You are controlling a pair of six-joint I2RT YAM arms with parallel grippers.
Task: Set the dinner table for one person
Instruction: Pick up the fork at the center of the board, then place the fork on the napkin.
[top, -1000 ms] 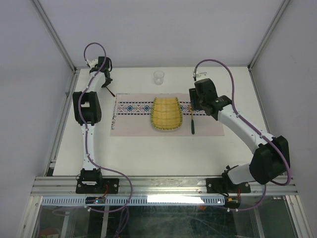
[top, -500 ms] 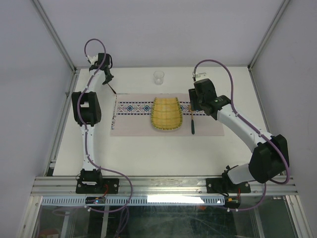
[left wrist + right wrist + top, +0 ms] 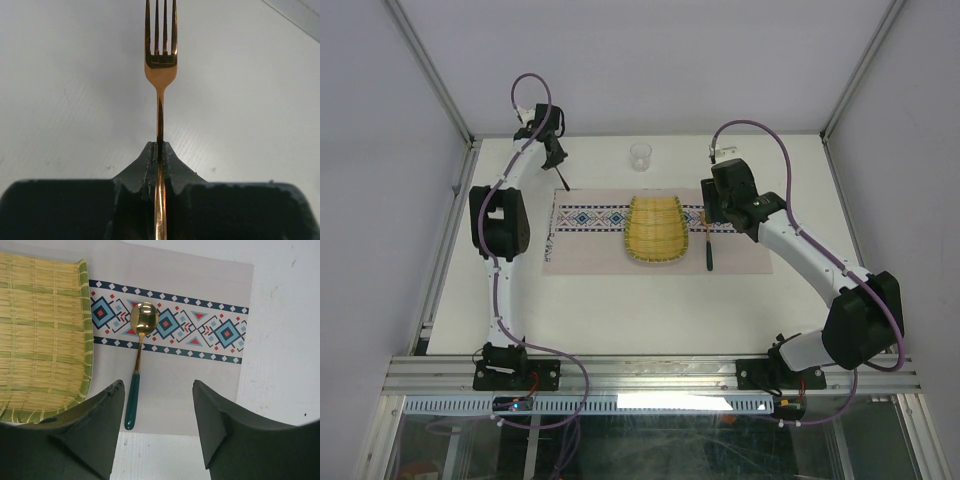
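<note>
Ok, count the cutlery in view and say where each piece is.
2. A fork is clamped in the left gripper, off the placemat's far left corner. A spoon lies on the placemat, right of the woven tray, below the open right gripper.

We read no text, label, brand, number or sign in any view, we see only a blue-red diamond band (image 3: 170,322) across the placemat (image 3: 172,385), upper half of the right wrist view.
</note>
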